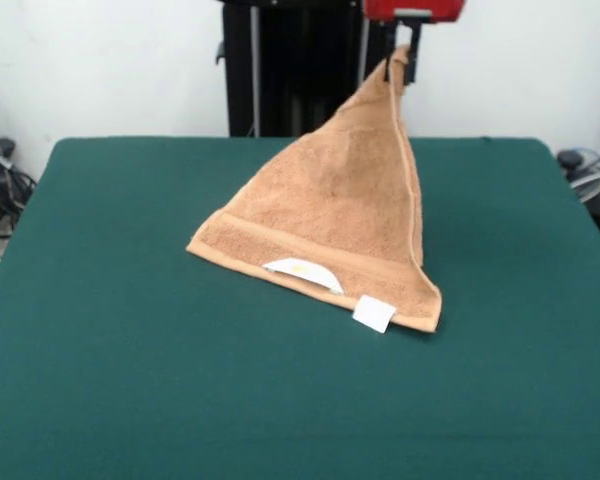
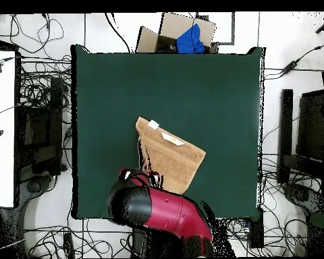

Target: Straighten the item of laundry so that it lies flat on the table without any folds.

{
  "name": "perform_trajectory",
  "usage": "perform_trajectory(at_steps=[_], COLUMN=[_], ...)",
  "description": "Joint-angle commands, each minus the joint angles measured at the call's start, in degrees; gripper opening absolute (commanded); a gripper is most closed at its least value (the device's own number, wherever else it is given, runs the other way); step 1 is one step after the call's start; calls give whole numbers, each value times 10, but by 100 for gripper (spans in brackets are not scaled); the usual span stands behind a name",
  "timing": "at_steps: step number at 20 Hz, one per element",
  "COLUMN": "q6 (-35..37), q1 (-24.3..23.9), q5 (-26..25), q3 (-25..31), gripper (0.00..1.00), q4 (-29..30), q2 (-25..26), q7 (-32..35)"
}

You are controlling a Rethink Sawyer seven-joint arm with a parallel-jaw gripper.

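Overhead: arm (image 2: 161, 212) hiding towel (image 1: 330, 210) corner; front: fingers (image 1: 400, 62) pinching it.

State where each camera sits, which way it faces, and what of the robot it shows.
Front view: across the table from the robot, facing its pedestal; shows the gripper at the top, holding a corner of the towel up.
Overhead view: above the table, looking straight down, robot's base at the bottom; shows the red arm.
Shared: towel, its white tag and the table.
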Motion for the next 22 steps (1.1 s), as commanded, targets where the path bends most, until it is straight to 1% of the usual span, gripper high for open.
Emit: perform_trajectory(at_steps=[1,8,12,16,22], q6=[-49,-48,-69,-77,-123], q1=[38,42,39,48,60], q5=[40,51,61,69,74], q3=[-18,-11,6,6,11], gripper=[0,0,0,0,0], q4=[39,33,34,30,36], q2=[42,67,86,97,126], q7=[193,170,173,177,182])
